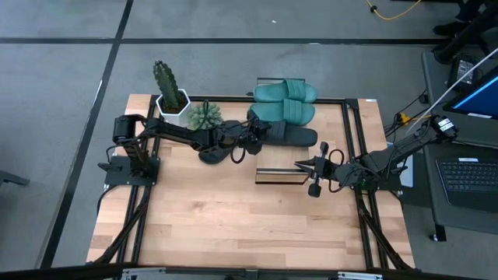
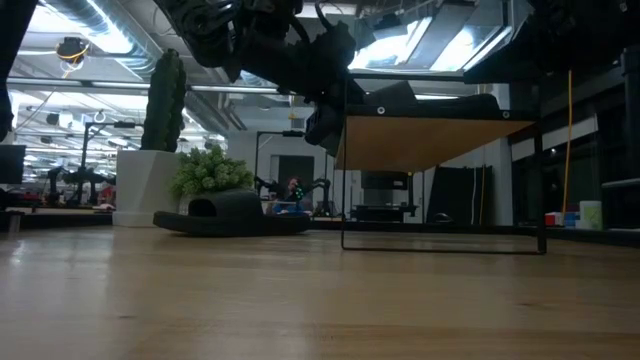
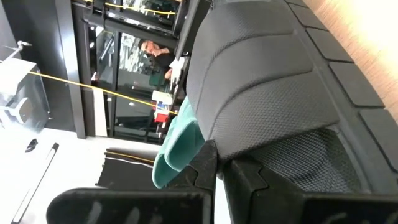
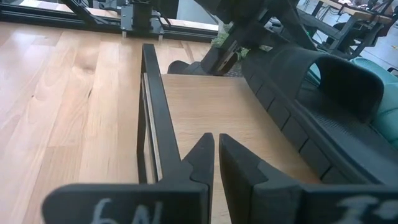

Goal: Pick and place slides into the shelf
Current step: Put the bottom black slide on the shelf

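High view: your left tool (image 1: 250,132) reaches across shelf (image 1: 346,140), closed beside black slide (image 1: 289,134). Slide lies on shelf top, long axis across picture, beside two teal slides (image 1: 285,102) lying parallel. Second black slide (image 1: 213,154) on surface (image 1: 233,218).

Low view: you see that slide (image 2: 232,213) flat, long axis side to side.

Left wrist view: fingers (image 3: 205,167) shut beside slide's (image 3: 273,93) edge.

Right wrist view: your right tool (image 4: 216,155) pressed together, holding nothing, at shelf's (image 4: 205,106) edge.
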`<state>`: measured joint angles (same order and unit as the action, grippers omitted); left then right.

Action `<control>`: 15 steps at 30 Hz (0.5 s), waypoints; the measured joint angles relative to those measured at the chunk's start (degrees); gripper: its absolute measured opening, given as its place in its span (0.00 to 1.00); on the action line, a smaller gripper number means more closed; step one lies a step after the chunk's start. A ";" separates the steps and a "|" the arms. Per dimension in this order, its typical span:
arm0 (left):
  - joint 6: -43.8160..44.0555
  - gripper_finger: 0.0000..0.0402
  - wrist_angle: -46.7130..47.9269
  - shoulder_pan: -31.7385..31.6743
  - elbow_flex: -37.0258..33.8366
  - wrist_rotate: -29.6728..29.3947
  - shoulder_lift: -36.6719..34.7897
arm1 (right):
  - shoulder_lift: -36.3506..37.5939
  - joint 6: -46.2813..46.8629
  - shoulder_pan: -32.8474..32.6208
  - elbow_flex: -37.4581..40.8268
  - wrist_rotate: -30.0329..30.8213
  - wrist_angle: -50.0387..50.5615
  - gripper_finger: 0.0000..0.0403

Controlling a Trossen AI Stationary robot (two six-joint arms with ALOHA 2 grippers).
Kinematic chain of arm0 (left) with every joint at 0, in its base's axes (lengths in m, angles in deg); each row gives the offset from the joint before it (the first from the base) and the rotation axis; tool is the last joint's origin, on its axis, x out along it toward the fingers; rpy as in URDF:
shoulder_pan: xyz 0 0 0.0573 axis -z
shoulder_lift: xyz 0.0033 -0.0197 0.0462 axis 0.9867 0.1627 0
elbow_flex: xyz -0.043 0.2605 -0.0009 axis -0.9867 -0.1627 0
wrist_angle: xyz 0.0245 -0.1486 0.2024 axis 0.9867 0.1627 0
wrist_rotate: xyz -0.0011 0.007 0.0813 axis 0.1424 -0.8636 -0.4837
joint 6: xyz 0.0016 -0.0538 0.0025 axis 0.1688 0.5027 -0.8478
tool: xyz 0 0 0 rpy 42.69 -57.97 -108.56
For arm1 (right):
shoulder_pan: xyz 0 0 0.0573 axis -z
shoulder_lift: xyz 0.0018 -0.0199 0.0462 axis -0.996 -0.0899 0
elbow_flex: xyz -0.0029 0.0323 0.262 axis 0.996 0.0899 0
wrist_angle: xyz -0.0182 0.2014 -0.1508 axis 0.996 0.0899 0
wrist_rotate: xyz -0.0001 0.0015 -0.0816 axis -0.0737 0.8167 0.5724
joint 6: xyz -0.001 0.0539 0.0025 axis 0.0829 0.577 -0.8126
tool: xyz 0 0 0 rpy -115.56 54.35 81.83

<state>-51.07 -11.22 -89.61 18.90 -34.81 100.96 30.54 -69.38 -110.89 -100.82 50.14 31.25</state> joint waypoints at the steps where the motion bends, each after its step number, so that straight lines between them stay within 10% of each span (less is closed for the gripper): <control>1: -0.01 0.03 0.00 0.00 0.00 0.02 -0.01 | 0.01 0.00 0.00 0.00 0.00 0.00 0.07; 15: -0.08 0.18 0.31 -0.16 -0.02 -1.32 -0.03 | 0.01 1.51 -0.01 0.00 -0.03 -0.02 0.07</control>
<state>-51.15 -10.91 -89.77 18.88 -36.13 100.93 30.55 -67.88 -110.90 -100.82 50.11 31.23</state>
